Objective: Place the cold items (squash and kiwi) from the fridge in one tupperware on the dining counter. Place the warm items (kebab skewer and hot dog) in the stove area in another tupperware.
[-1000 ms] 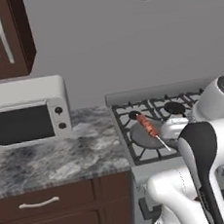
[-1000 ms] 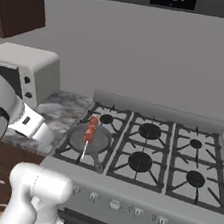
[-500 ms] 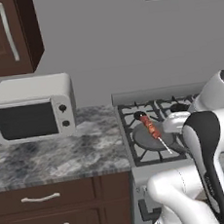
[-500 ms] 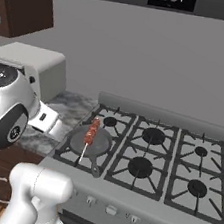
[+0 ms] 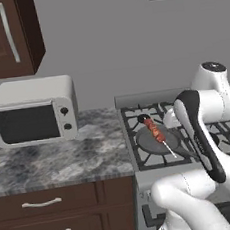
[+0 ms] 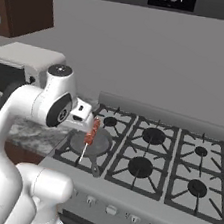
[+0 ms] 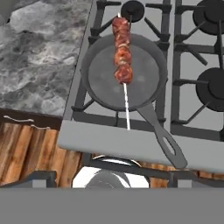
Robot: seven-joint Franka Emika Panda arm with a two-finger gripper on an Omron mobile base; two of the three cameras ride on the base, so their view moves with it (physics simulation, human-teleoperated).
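So right now I'm on the warm-items half of the job, lining up over the stove (image 6: 168, 157) to go after the kebab skewer (image 7: 122, 57). It's lying across a dark skillet (image 7: 100, 76) on the front-left burner, with the meat chunks bunched toward 12 o'clock in my hand view and the bare stick poking out toward 6, past the pan rim and over the stove's front edge. The skillet's handle runs off toward 5 o'clock. From the left base view the same skewer (image 5: 155, 132) sits just beside my forearm, and the microwave (image 5: 34, 115) is well off at 9 o'clock on the granite counter (image 5: 66, 160).

My pincer is spread as wide as it goes and holding nothing. My wrist is above the pan, not down at it yet.

I can't spot the hot dog or either tupperware from here, so no idea where the drop-off is.

Next move, as I see it: drop straight down, turn my wrist so the fingers straddle the skewer crosswise, and pinch on the meat rather than the thin stick, which looks like it'd slip or roll. Gotta keep clear of the pan rim on the way in, too.
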